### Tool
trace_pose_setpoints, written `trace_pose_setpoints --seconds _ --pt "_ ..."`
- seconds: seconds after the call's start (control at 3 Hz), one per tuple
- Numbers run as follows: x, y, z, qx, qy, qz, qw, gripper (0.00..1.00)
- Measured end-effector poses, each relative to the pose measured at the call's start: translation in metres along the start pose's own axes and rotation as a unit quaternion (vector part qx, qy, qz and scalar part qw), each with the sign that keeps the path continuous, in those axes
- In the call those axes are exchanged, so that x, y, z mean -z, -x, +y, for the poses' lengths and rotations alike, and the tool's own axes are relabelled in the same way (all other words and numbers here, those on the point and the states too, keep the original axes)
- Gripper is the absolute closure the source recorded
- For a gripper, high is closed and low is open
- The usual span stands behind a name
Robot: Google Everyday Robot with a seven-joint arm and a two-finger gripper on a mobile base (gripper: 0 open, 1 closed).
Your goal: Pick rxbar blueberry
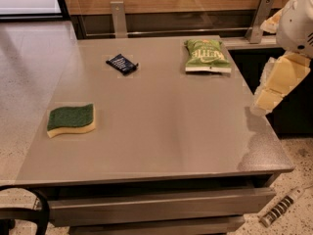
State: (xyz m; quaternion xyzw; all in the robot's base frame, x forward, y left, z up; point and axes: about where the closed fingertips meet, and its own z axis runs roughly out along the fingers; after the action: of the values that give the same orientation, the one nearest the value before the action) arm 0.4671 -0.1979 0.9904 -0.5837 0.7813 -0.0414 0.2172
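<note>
The rxbar blueberry (122, 63) is a small flat dark navy bar with pale print. It lies on the grey table (161, 131) at the back left of centre. My gripper (274, 84) shows as pale yellow and white parts at the right edge of the view, beside the table's right side. It is far to the right of the bar and holds nothing that I can see. The white arm (298, 18) rises above it at the top right.
A green chip bag (206, 55) lies at the back right of the table. A green-and-yellow sponge (71, 120) lies at the front left. Two metal posts (117, 18) stand behind the table against a wooden wall. A black curved part (29, 204) is at the bottom left.
</note>
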Motion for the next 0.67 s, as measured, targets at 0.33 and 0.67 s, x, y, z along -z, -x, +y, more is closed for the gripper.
trace_pose_setpoints --seconds 0.33,0.67 --pt "-0.006 0.04 -0.035 -0.039 -0.055 -0.047 0.9966 0.0" --pt "-0.012 0.055 -0.055 -0.074 -0.1 -0.094 0.9878 0.0"
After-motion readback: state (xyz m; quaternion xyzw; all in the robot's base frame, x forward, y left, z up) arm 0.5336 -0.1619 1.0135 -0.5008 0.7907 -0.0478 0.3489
